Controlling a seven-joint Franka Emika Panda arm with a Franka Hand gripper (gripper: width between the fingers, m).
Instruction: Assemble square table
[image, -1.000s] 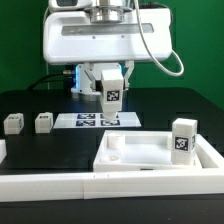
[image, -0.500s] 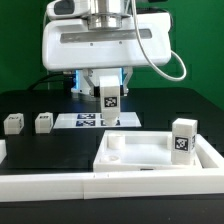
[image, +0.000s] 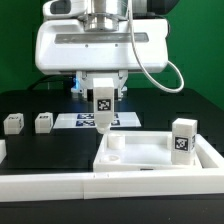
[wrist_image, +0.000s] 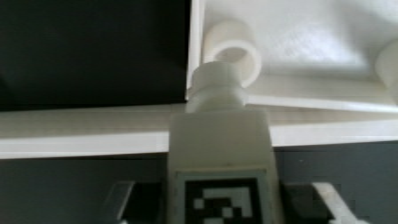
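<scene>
My gripper (image: 103, 100) is shut on a white table leg (image: 103, 109) with a black-and-white tag, held upright just over the far corner of the square tabletop (image: 150, 158) on the exterior view's left. In the wrist view the leg (wrist_image: 222, 140) runs out from between the fingers (wrist_image: 128, 196). Its rounded tip lies right by the tabletop's round corner post (wrist_image: 233, 42); whether they touch I cannot tell. Two loose legs (image: 13, 123) (image: 43, 122) lie on the exterior view's left. A third leg (image: 181, 140) stands at the tabletop's other side.
The marker board (image: 84, 120) lies flat behind the held leg. Long white border bars (image: 100, 182) run along the front and up the exterior view's right side (image: 214, 154), with the tabletop pressed into their corner. A green backdrop (image: 90, 50) fills the back.
The arm has carried the leg toward the exterior view's left and lower, from over the marker board to the tabletop's far corner. The grip has not changed.
</scene>
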